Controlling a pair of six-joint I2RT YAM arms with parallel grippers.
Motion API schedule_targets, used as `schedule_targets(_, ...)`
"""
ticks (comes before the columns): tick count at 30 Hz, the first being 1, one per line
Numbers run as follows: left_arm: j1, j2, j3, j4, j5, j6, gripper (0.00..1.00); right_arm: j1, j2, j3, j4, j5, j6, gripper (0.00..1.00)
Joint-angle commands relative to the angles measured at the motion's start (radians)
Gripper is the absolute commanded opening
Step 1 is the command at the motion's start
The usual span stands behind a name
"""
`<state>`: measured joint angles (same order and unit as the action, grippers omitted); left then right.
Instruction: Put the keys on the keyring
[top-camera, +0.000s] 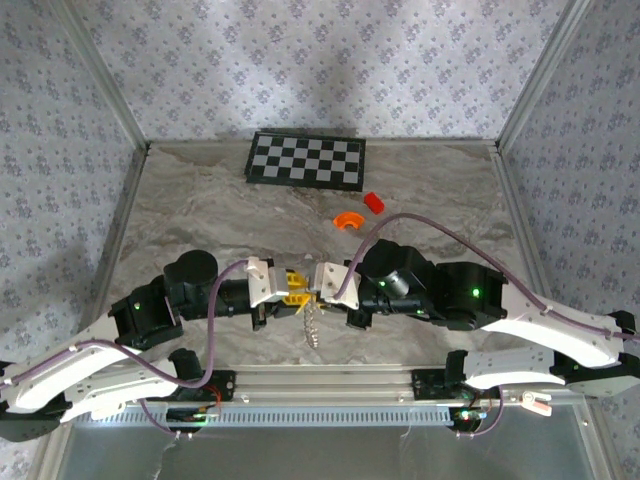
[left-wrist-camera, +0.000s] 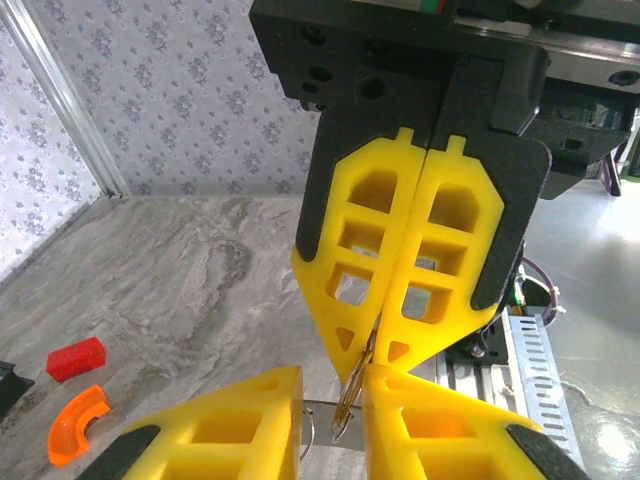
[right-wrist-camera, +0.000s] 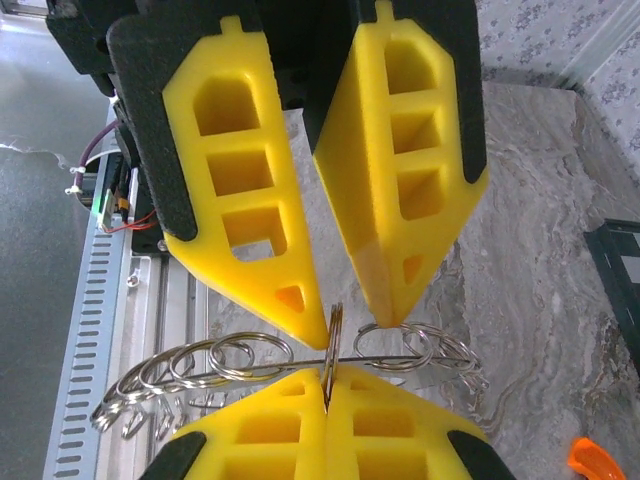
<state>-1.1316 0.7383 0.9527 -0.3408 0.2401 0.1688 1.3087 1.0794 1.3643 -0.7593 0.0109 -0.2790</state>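
Landmark: black-and-white checkerboard panel, lying flat at the far end of the grey marbled table.
Meeting point: both arms are nose to nose, well in front of the checkerboard, toward the near edge.
Right gripper: clamped tight on the thin silver split keyring, which it holds upright and edge-on.
Left gripper: jaws apart, one yellow tip on each side of the keyring with a gap showing; nothing gripped.
Chain: linked silver wire rings strung beside the keyring, trailing away from the checkerboard.
Small bits: orange curved plastic piece and red plastic block, just in front of the checkerboard's right corner, near each other but not touching.
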Motion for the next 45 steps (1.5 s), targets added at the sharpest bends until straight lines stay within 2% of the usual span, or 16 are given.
schedule_targets(1,0.000,-0.008,0.001,0.029,-0.005,0.013,0.19,0.002,-0.001,0.041,0.038,-0.052,-0.018,0.00)
schedule_targets(16,0.000,-0.029,-0.017,0.065,-0.003,0.006,0.00,0.001,-0.035,0.007,0.107,-0.111,-0.008,0.00)
schedule_targets(24,0.000,-0.050,-0.056,0.149,0.022,-0.005,0.00,0.003,-0.069,-0.076,0.215,-0.146,0.040,0.00)
schedule_targets(28,0.000,-0.056,-0.071,0.191,0.079,-0.009,0.00,0.003,-0.082,-0.109,0.255,-0.140,0.062,0.15)
schedule_targets(30,0.000,-0.059,-0.074,0.204,0.100,-0.011,0.00,0.003,-0.092,-0.122,0.275,-0.140,0.067,0.18)
schedule_targets(45,0.000,-0.099,-0.103,0.264,0.170,-0.046,0.00,0.002,-0.134,-0.155,0.308,-0.095,0.069,0.18)
